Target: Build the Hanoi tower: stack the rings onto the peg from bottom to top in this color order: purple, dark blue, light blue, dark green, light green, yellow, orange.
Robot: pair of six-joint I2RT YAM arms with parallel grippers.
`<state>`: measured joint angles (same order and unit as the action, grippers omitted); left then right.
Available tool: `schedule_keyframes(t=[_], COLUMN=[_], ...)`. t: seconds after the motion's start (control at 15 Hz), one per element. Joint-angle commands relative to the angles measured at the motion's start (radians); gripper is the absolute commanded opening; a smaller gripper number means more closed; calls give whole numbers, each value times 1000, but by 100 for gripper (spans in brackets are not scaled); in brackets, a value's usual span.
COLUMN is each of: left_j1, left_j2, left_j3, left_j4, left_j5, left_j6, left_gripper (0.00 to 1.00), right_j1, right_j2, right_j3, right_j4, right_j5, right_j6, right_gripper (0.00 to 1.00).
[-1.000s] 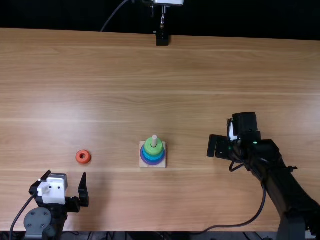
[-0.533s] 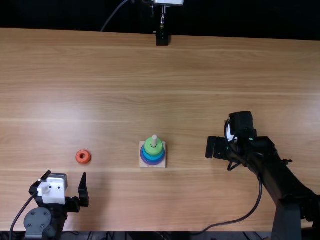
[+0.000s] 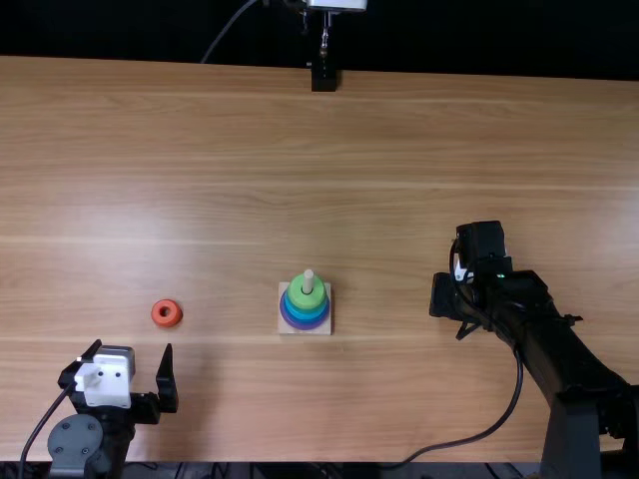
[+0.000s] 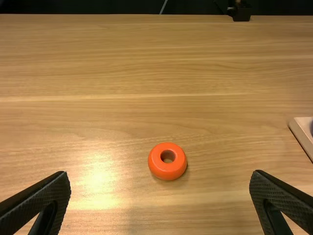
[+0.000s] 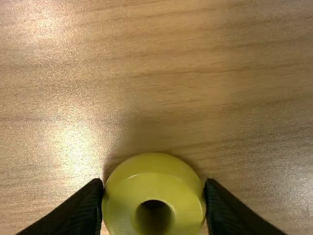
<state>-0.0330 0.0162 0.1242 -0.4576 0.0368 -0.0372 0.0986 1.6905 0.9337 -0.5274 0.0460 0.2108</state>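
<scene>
We are counting two loose rings and one stack. The single orange ring [image 3: 167, 312] is lying flat on the table [image 3: 399, 150] in the lower left of the top view, its hole facing up, just beyond the left gripper [image 3: 133, 346]. The single yellow ring [image 5: 156, 183] is showing at the bottom of the right wrist view, with its hole facing the camera.

We are looking at one square wooden base [image 3: 324, 330] near the middle of the top view, a little below centre, and it is bearing one upright peg [image 3: 309, 277]. The peg is passing through a stack that is showing purple lowest, blue tones above that and green uppermost; we are not managing to tell exactly how many rings it is holding. The pale top of the peg is standing out above the green. In the left wrist view, a corner of the base is peeking in at the right edge.

We are seeing two grippers. The left one is resting at the lower left of the top view with its fingers spread wide. The right gripper [image 3: 443, 296] is sitting right of the middle, pinching the yellow ring, with one finger touching each side. We are not able to tell whether that ring is touching the table.
</scene>
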Motion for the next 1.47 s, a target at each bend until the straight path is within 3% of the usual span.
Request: schedule_keyframes(t=[0.0, 0.33, 0.87, 1.07, 1.4], left_j1=[-5, -5, -5, -5, -5], left_j2=[-16, -16, -16, -16, -16], left_j3=[-124, -124, -124, -124, -124], left_j4=[-32, -32, -32, -32, -32], left_j5=[6, 6, 6, 6, 6], left_j6=[10, 10, 10, 10, 10], left_gripper=[100, 100, 100, 100, 100], right_j1=[23, 118, 365, 461, 547], right_j2=[18, 5, -75, -71, -45], right_j3=[43, 163, 551, 689, 821], right_j4=[2, -35, -540, -591, -620], right_j5=[30, 24, 24, 22, 24], right_j6=[6, 5, 5, 14, 17], right_gripper=[0, 0, 0, 0, 0])
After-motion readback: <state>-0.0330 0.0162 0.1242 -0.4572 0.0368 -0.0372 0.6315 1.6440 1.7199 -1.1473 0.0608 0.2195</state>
